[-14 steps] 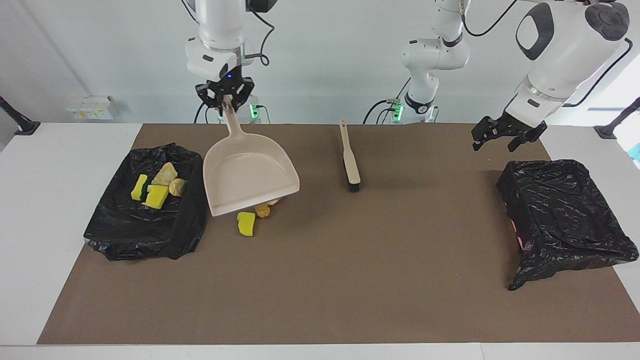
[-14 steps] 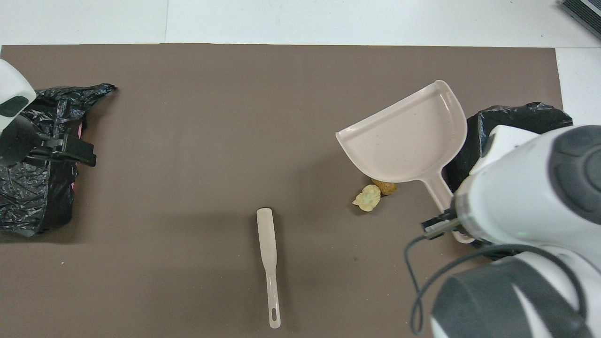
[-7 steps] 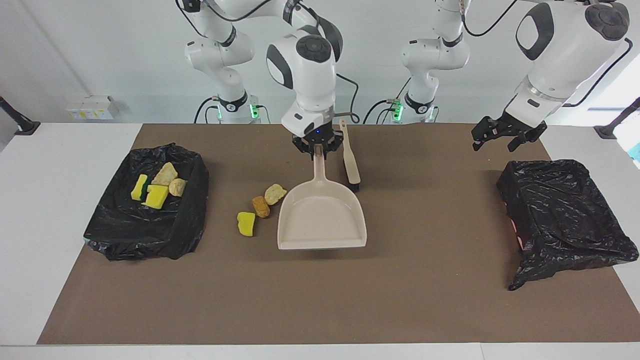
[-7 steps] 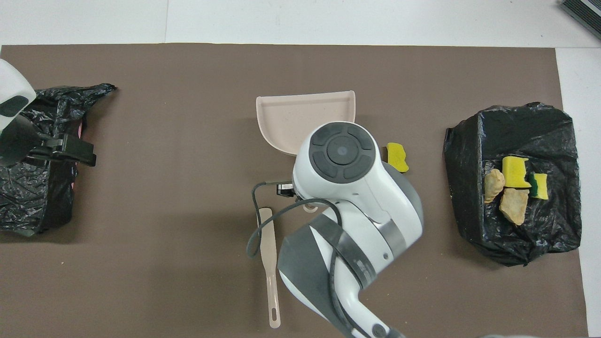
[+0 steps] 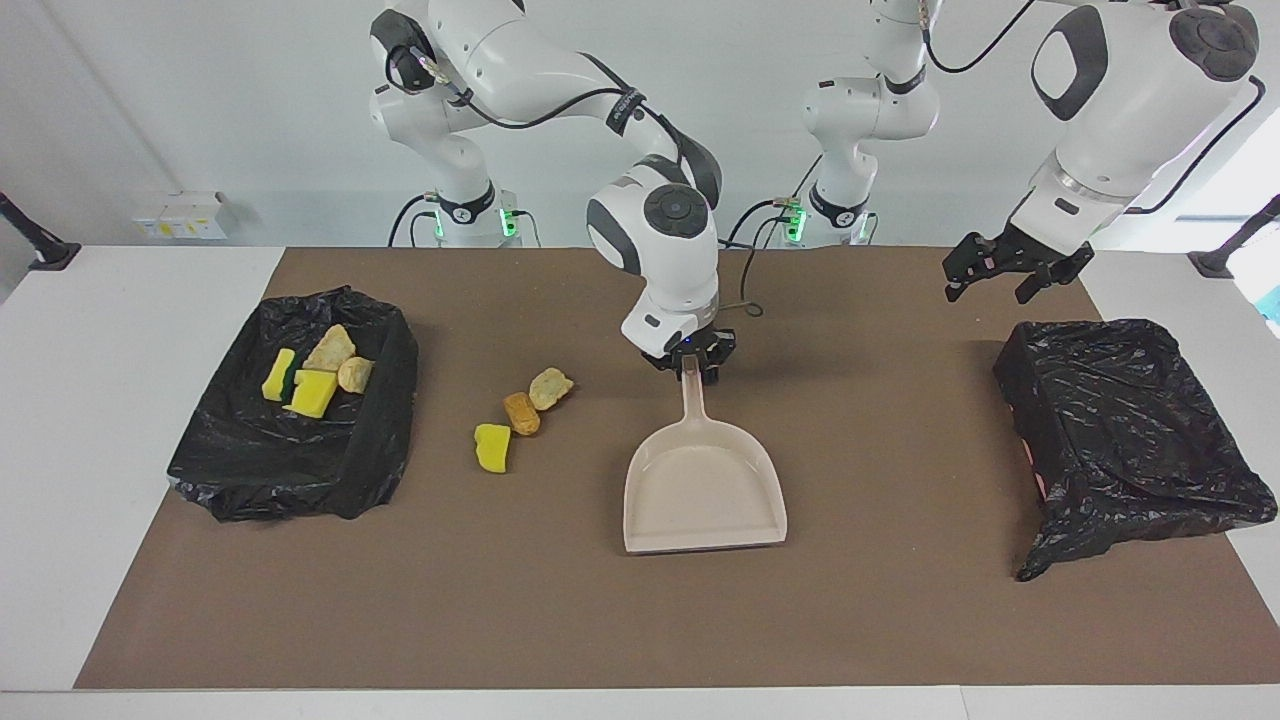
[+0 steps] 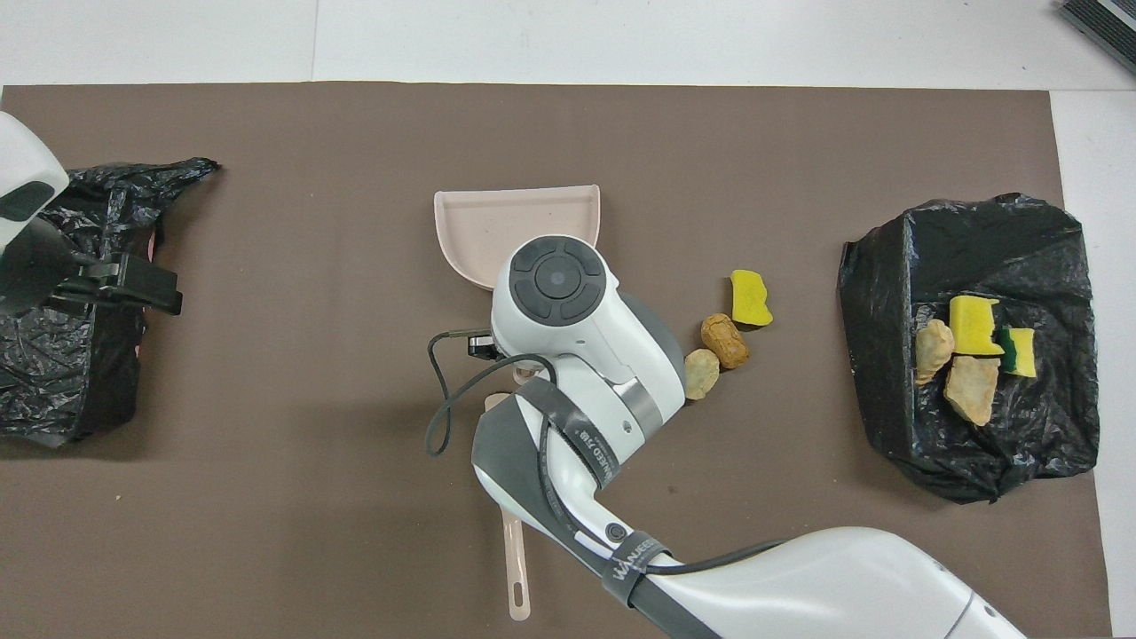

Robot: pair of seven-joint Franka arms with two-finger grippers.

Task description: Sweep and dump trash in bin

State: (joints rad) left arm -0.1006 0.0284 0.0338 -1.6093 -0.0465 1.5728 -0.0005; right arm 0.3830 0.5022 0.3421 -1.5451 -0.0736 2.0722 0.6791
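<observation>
Counter (image 5: 900, 620) carried two black-lined bins. Filled bin (image 5: 290, 410) sat at the right arm's end, well apart from the right hand (image 5: 690, 368); it held four trash pieces. Empty bin (image 5: 1120, 430) lay just below the left hand (image 5: 1005, 275), which waited with its fingers apart.

Dustpan (image 5: 705, 490): right hand clamped on the handle, pan flat on the counter. Stiff light plastic; the handle is the place to hold it. Brush (image 6: 515, 568) mostly hidden under the right arm.

Loose trash beside the right hand, toward the filled bin: yellow sponge bit (image 5: 492, 446), orange-brown chunk (image 5: 521, 412), pale chunk (image 5: 550, 387). Judged light, soft, crumbly, likely to roll; better swept than pinched.

Versus a second ago: dustpan was raised and tilted beside the filled bin; now it is down near mid-counter. Left hand unchanged.
</observation>
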